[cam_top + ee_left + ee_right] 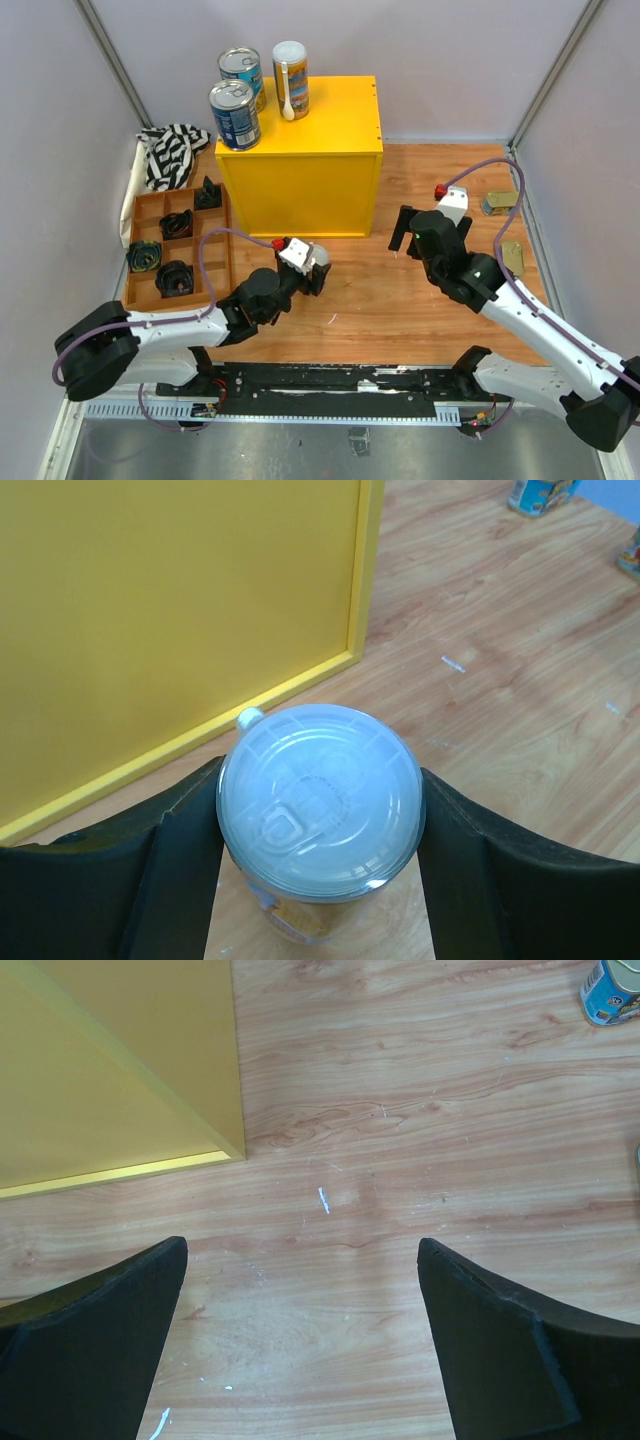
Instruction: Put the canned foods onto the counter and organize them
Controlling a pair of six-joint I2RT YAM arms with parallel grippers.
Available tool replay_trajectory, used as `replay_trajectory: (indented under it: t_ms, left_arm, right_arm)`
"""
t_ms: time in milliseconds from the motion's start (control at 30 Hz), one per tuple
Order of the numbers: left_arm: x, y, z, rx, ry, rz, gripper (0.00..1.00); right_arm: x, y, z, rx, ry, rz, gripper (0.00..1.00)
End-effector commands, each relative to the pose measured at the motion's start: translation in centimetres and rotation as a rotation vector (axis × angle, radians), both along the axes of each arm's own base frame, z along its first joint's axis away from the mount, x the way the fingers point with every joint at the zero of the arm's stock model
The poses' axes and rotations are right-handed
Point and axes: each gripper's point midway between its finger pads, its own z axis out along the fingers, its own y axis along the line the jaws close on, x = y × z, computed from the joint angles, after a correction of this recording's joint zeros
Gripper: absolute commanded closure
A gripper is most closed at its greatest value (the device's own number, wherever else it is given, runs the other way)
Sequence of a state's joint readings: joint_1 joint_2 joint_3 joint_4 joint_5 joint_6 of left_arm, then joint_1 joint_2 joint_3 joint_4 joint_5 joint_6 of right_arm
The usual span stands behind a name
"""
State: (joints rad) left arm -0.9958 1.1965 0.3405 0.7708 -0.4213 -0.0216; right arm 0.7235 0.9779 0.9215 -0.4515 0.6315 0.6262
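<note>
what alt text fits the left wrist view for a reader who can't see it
A white-lidded can, seen from above, is gripped between two black fingers. Beyond it, at upper left, is the side of a yellow cabinet standing on a wooden table.

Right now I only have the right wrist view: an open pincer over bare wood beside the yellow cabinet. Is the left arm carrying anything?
Observer: Yes, the left pincer is shut on a slim white-lidded can, in front of the yellow counter.
Reviewer: Anything on top already?
Observer: Three, at its left end: one wide blue-labelled can, a second wide can behind it, and another slim can.
Reviewer: And the flat tins?
Observer: One gold tin and the other tin lie on the table, at its right side, not yet placed.
</note>
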Motion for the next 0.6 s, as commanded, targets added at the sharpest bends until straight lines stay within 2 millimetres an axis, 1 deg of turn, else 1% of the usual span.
replay_trajectory:
  t_ms: [0, 133, 200, 300, 500, 533, 567]
  left_arm:
    - [0.4, -1.0, 9.8, -0.167, -0.147, -0.026, 1.00]
    - [0.0, -1.2, 13.5, -0.171, -0.166, -0.055, 1.00]
    - [0.2, -0.9, 15.8, -0.176, -0.183, -0.043, 1.00]
    - [0.4, -0.9, 19.6, -0.165, -0.210, -0.035, 1.00]
    - [1.4, -1.1, 26.9, -0.128, -0.253, -0.003, 1.00]
    - [1.6, -1.2, 27.7, -0.106, -0.255, 0.005, 1.00]
    - [1.8, -1.1, 29.6, -0.108, -0.268, 0.013, 1.00]
  right_arm:
    - [-0.6, -1.1, 0.1, 0.003, 0.004, -0.027, 0.02]
    - [-1.1, -1.7, -0.2, -0.012, 0.024, -0.040, 0.02]
    - [-1.4, -2.0, -0.3, -0.017, 0.036, -0.047, 0.02]
    - [-1.7, -2.2, -0.2, -0.012, 0.043, -0.052, 0.02]
    - [-2.1, -2.5, 0.5, -0.001, 0.037, -0.053, 0.01]
    - [-2.2, -2.6, 0.6, -0.003, 0.037, -0.054, 0.02]
    - [-2.2, -2.7, 0.7, -0.005, 0.037, -0.055, 0.02]
